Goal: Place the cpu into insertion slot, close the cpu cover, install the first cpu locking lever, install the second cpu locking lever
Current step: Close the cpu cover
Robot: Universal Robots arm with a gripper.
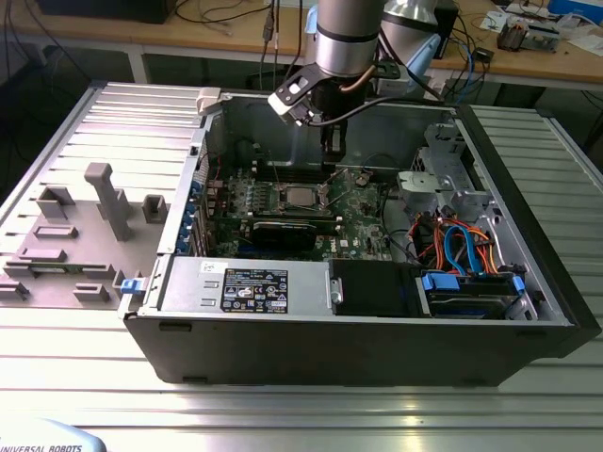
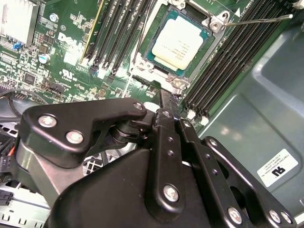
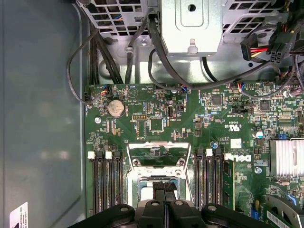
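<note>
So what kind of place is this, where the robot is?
Probably a robotics lab or workshop: a robot arm reaches into an open computer case lying on a ribbed metal table, with cable-strewn wooden workbenches behind.

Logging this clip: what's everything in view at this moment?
computer case: one, dark grey, lying open on the table
table: one, ribbed silver metal, under the case
circuit board: one, green, on the case floor
cpu: one, silvery-grey, seated in the insertion slot
insertion slot: one, silver rim, mid-board
cpu cover: one, silver frame, apparently lifted off the slot
locking lever: one seen, thin silver, sticking out past the slot's corner
memory slots: several, black, flanking the slot
graphics card: one, black, beside the slot
cables: several, blue and orange, the exterior view's right
arm: one, silver-grey, above the board
gripper: one, black, shut, by the slot's rim
</note>
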